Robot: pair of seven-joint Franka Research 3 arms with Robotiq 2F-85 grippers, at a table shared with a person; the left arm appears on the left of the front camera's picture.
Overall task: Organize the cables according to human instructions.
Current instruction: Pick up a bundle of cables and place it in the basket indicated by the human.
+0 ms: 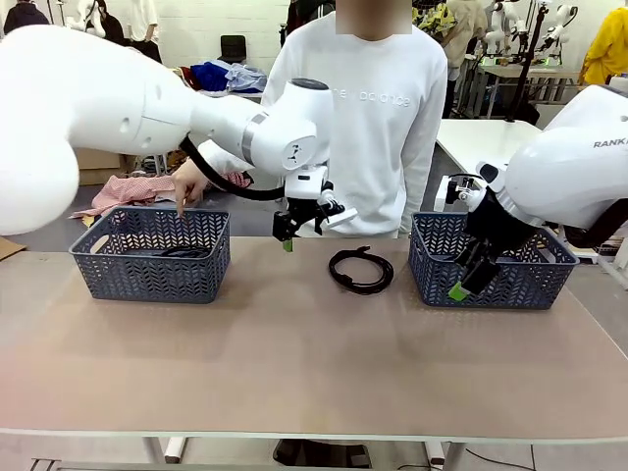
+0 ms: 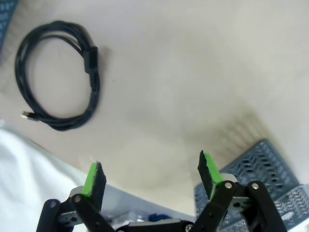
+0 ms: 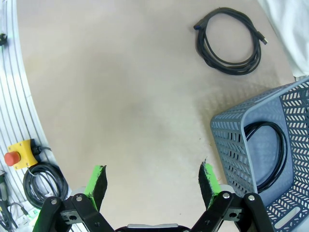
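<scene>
One coiled cable point(image 1: 360, 271) lies loose on the table point(image 1: 294, 363), between the two baskets and nearer the right one. We see more black cord inside the left basket point(image 1: 150, 255), and the right wrist view shows a coil point(image 3: 268, 157) resting in the right basket point(image 3: 260, 159). We judge the loose coil to be light, limp and a little grippy: thin rubber turns that will sag and may fan apart if we lift a single strand. We would pinch across the whole bundle of turns, at about 9 o'clock on the ring as our left wrist view frames it, away from the chunky block point(image 2: 91, 59) at 2 o'clock and the small connector end point(image 2: 26, 114) at 7 o'clock.

Our left gripper point(image 1: 297, 234) hangs above the table at roughly 10 o'clock from the coil, jaws spread wide and holding nothing. Our right gripper point(image 1: 471, 278) sits in front of the right basket, at 3 o'clock from the coil, also spread and empty. The human point(image 1: 378, 118) stands at the far edge, one hand point(image 1: 186, 183) pointing a finger down into the left basket, which we read as the instruction for where this cable belongs.
</scene>
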